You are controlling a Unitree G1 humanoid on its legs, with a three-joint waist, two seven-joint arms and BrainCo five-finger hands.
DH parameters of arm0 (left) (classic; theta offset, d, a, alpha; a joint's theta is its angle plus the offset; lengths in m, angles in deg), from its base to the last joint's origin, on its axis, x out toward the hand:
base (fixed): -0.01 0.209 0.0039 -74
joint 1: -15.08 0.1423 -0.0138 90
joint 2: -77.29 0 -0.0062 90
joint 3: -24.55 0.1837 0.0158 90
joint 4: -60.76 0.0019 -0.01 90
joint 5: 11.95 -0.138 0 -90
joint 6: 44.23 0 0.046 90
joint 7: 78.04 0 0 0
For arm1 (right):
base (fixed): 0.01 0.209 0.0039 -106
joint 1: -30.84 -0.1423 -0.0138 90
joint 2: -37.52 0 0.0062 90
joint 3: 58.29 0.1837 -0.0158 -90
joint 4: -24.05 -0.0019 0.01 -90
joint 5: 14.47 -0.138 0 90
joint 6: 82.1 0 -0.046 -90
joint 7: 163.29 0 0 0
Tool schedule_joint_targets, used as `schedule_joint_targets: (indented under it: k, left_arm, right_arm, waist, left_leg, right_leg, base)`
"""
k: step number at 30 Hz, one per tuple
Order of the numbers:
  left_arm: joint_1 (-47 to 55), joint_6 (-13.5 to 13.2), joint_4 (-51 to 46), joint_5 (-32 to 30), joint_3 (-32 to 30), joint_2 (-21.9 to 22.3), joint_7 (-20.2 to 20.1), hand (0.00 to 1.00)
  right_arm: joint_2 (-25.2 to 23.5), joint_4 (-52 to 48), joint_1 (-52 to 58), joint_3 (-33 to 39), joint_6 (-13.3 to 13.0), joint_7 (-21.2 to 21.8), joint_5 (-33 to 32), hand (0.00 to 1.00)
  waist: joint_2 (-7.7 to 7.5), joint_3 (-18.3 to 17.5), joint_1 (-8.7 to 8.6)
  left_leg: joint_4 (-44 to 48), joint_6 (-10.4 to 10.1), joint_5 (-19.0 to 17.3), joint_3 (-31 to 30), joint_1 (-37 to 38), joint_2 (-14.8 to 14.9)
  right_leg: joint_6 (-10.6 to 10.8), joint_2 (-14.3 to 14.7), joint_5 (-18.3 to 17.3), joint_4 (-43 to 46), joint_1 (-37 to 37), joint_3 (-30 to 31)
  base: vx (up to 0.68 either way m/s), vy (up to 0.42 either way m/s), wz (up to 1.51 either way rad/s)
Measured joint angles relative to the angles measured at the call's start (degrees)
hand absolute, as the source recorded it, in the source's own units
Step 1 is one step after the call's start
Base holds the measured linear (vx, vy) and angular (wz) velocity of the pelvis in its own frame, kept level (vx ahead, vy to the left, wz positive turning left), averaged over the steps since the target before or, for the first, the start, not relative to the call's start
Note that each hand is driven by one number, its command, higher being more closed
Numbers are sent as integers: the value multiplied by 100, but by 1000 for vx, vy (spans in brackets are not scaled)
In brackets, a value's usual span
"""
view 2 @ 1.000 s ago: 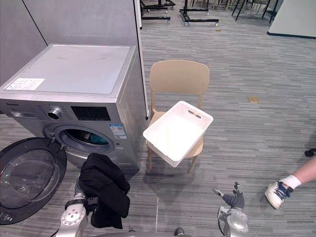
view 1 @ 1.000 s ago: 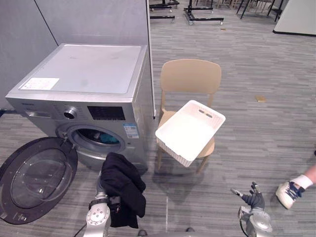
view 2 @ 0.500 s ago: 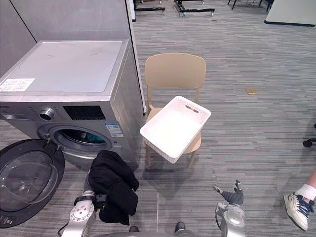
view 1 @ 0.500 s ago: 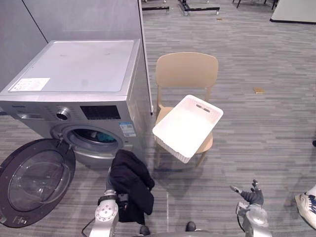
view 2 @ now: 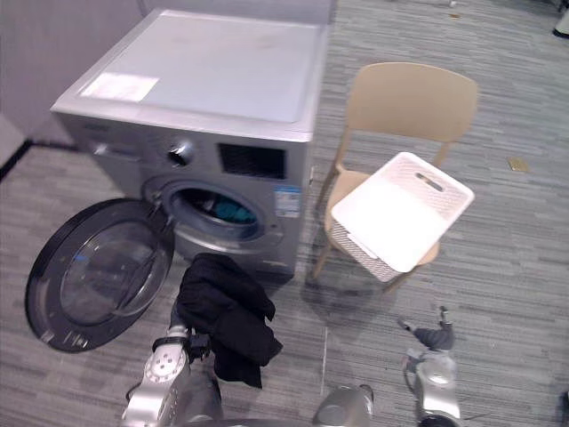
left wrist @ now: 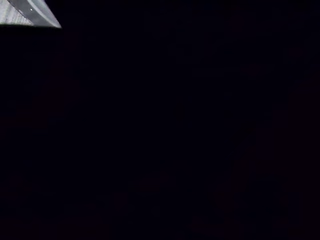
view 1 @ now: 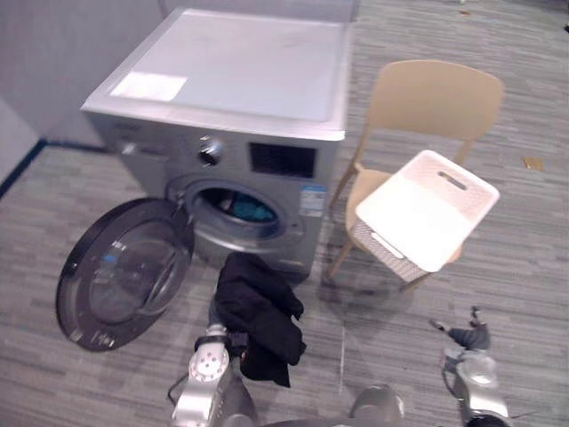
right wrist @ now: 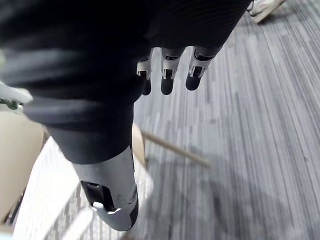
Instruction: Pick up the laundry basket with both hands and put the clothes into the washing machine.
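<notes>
So the black clothes (view 1: 260, 311) drape over our left hand (view 1: 215, 329) before the open washing machine (view 1: 240, 116), its grip hidden so we can't tell, right hand (view 1: 469, 337) slack and empty; soft, light stuff, we'd bunch it mid-fold.

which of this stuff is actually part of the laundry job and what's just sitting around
Part of the job:
washing machine
its open door
black garment hanging before the drum
teal clothes inside the drum
white laundry basket, empty, on the chair

Just there:
beige chair under the basket
small tan item on the floor
</notes>
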Motion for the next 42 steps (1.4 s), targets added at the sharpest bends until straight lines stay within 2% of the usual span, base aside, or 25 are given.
schedule_joint_targets:
  k: [1, 2, 3, 4, 5, 6, 7, 8, 9, 10, 12, 14, 15, 16, 17, 19, 24, 25, 27, 28, 29, 31, 34, 37, 42]
  left_arm:
    - [-40, 5, 95, -4, 34, -55, -5, 100]
    - [-64, 14, 228, -13, 15, -83, -3, 100]
    - [-63, 19, 226, -23, -96, -120, -2, 100]
    - [-61, 19, 221, -32, -238, -225, 0, 100]
    - [-67, 20, 216, -32, -296, -294, 10, 100]
    - [-86, 22, 167, -33, -344, -381, 13, 100]
    - [-122, 10, 20, -33, -421, -394, 16, 100]
    - [-198, -1, -64, -38, -430, -364, 28, 100]
    - [-281, 0, -127, -35, -429, -321, 63, 100]
    - [-397, 9, -147, -46, -430, -203, 146, 100]
    - [-431, 14, -219, -37, -409, -73, 172, 100]
    - [-451, 4, -243, -13, -389, -63, 150, 100]
    - [-454, -2, -243, 18, -300, -56, 114, 100]
    - [-464, -14, -240, 40, -231, -66, 109, 100]
    - [-465, -20, -240, 68, -224, -65, 93, 100]
    - [-460, -16, -227, 137, -224, -100, -1, 100]
    - [-371, 4, -224, 188, -248, -210, 0, 100]
    - [-366, 6, -221, 187, -243, -196, 0, 100]
    - [-370, 5, -203, 188, -260, -155, 1, 100]
    - [-376, 5, -197, 186, -307, -171, 1, 100]
    - [-385, 8, -133, 186, -399, -171, 1, 100]
    - [-355, 13, 19, 186, -419, -5, 0, 100]
    - [-361, 18, 33, 185, -408, 48, -3, 100]
    - [-366, 18, 33, 184, -417, 56, 0, 100]
    - [-384, 20, 33, 186, -432, 47, 9, 100]
  right_arm:
    - [-76, 54, -27, -8, 14, -1, -1, 0]
    - [-136, 161, -131, -115, 81, -1, -4, 0]
    - [-165, 229, -253, -305, 130, 11, -4, 0]
    - [-215, 305, -329, -403, 147, 24, -4, 0]
    - [-243, 306, -346, -415, 156, 32, 0, 0]
    - [-247, 304, -371, -415, 155, 32, 1, 0]
    - [-193, 305, -378, -402, 121, 29, 1, 0]
    - [-105, 314, -363, -381, 115, 6, 24, 0]
    - [-15, 332, -376, -346, 120, -45, 76, 0]
    - [107, 377, -436, -326, 121, -91, 71, 0]
    - [170, 416, -584, -447, 117, -84, 42, 0]
    - [174, 416, -651, -511, 111, -16, -12, 0]
    - [176, 414, -643, -503, 110, -15, -86, 0]
    - [161, 417, -645, -496, 112, -16, -130, 0]
    - [156, 416, -666, -484, 105, -16, -150, 0]
    - [141, 467, -648, -404, 102, -4, -166, 0]
    - [-7, 526, -602, -395, 118, 4, -168, 0]
    - [-48, 526, -559, -397, 117, 14, -167, 0]
    - [-53, 520, -543, -402, 109, 40, -167, 0]
    - [-52, 519, -544, -401, 108, 43, -167, 0]
    - [-34, 523, -520, -396, 111, 43, -167, 0]
    - [-29, 523, -454, -397, 117, 48, -166, 0]
    - [-24, 521, -431, -389, 117, 56, -163, 0]
    - [-51, 520, -352, -370, 122, 72, -156, 0]
    - [-102, 520, -360, -372, 126, 92, -149, 0]
  waist:
    - [-19, -3, 34]
    - [140, 41, 135]
    - [237, 80, 172]
    - [356, 148, 173]
    - [339, 144, 168]
    - [344, 140, 154]
    - [307, 114, 146]
    - [235, 85, 144]
    - [179, 106, 157]
    - [143, 172, 164]
    - [233, 194, 175]
    - [242, 191, 170]
    - [241, 192, 155]
    - [165, 229, 170]
    - [184, 208, 182]
    - [205, 176, 178]
    - [161, 151, 293]
    - [167, 155, 323]
    - [162, 131, 323]
    - [124, 110, 321]
    - [130, 115, 282]
    - [261, 75, 253]
    - [260, 75, 138]
    - [260, 74, 140]
    - [230, 89, 153]
  left_leg:
    - [140, 130, -188, 90, 25, -94]
    - [209, 408, -321, 381, 190, -158]
    - [162, 600, -391, 546, 417, -158]
    - [-84, 761, -379, 679, 737, -295]
    - [-272, 832, -345, 729, 920, -401]
    - [-558, 948, -274, 775, 1151, -561]
    - [-899, 1076, -151, 783, 1345, -809]
    - [-1038, 1137, -104, 780, 1411, -1000]
    - [-1044, 1158, -91, 773, 1433, -1212]
    - [-895, 1166, -96, 781, 1463, -1432]
    - [-455, 1179, -104, 740, 1342, -1441]
    - [-98, 1175, -104, 748, 1308, -1350]
    - [230, 1096, -59, 744, 1273, -1250]
    - [608, 1020, -149, 748, 1033, -1147]
    - [163, 1074, -286, 719, 1020, -1034]
    - [-196, 1039, -190, 665, 1066, -936]
    - [-195, 1072, -183, 788, 1300, -973]
    - [-190, 1090, -189, 762, 1463, -950]
    - [-162, 1155, -226, 751, 1531, -925]
    - [-10, 1190, -254, 770, 1468, -923]
    - [174, 1161, -285, 756, 1402, -886]
    - [290, 1126, -301, 753, 1359, -686]
    - [266, 1115, -307, 735, 1386, -632]
    - [304, 926, -393, 735, 1374, -592]
    - [769, 892, -418, 719, 1036, -586]
  right_leg:
    - [-374, -139, 262, 23, -27, 30]
    - [-1502, -250, 854, 202, -252, 76]
    - [-1767, -194, 566, 1410, -667, 114]
    - [-1453, -23, -60, 2519, -885, 44]
    - [-1390, 115, -327, 2875, -910, 25]
    - [-1238, 435, -659, 3125, -879, 28]
    - [-1041, 961, -1093, 2969, -821, -4]
    - [-934, 1304, -1357, 2623, -767, -52]
    - [-1002, 1498, -1574, 2280, -741, -88]
    - [-1160, 1490, -1927, 2052, -685, -121]
    - [-1145, 1601, -1969, 1926, -627, 131]
    - [-1100, 1695, -1918, 1675, -317, 133]
    - [-1104, 1783, -1911, 1456, -67, 107]
    - [-1106, 1785, -1906, 1333, 106, 109]
    - [-1106, 1804, -1906, 1370, 122, 110]
    - [-1066, 1819, -1906, 1523, 104, 135]
    - [-994, 1762, -1828, 1592, 289, 209]
    - [-1001, 1713, -1774, 2068, 165, 319]
    - [-884, 1714, -2072, 2171, -73, 459]
    - [-913, 1682, -2022, 1857, -229, 496]
    - [-882, 1692, -2084, 1848, -209, 491]
    - [-913, 1848, -2080, 1916, -201, 438]
    - [-936, 1884, -2092, 2033, -226, 422]
    - [-1013, 1869, -2133, 2267, -325, 419]
    - [-1073, 1669, -2229, 2819, -613, 309]
  base:
    - [195, 903, -24]
    - [172, 693, -54]
    - [253, 911, -61]
    - [192, 563, -38]
    - [156, 377, -10]
    - [133, 302, 11]
    - [167, 321, 31]
    - [163, 292, 45]
    - [220, 247, 44]
    - [185, 171, 26]
    - [176, 169, -11]
    - [152, 106, -12]
    - [143, 75, 10]
    - [143, 82, 7]
    - [95, 69, 0]
    - [102, 77, 5]
    - [112, 37, 2]
    - [73, -27, 1]
    - [48, -90, -1]
    - [49, -182, 6]
    - [38, -162, 5]
    - [63, -147, -7]
    - [23, -87, -2]
    - [-6, -22, -3]
    - [-26, 4, 17]
